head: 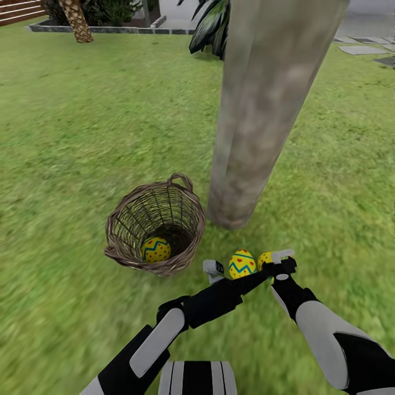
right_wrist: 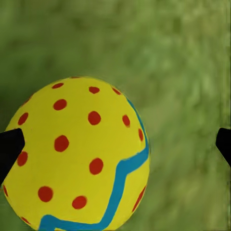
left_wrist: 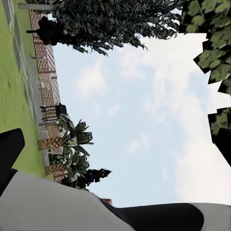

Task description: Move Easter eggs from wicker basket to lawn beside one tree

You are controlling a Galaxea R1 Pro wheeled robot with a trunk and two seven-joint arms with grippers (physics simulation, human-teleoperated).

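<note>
The wicker basket (head: pixel 156 225) stands on the lawn (head: pixel 82 137) just left of the thick grey-brown tree (head: pixel 258 109), with one Easter egg (head: pixel 156 250) inside it. A second egg (head: pixel 242 264) lies on the grass in front of the trunk. A third egg (head: pixel 265 258), partly hidden, rests beside it. My right gripper (head: pixel 277 262) hangs over that third egg (right_wrist: pixel 77 154), open, one fingertip (right_wrist: pixel 9 149) touching its shell and the other well clear. My left gripper (head: pixel 218 272) is low beside the second egg, open and holding nothing, its camera facing the sky.
A scaly-trunked palm (head: pixel 77 19) and a stone-edged bed (head: pixel 99 27) sit far back left. A dark leafy plant (head: pixel 211 27) stands behind the tree, paving slabs (head: pixel 362 49) at the back right. The left wrist view has the brown fence (left_wrist: pixel 45 72).
</note>
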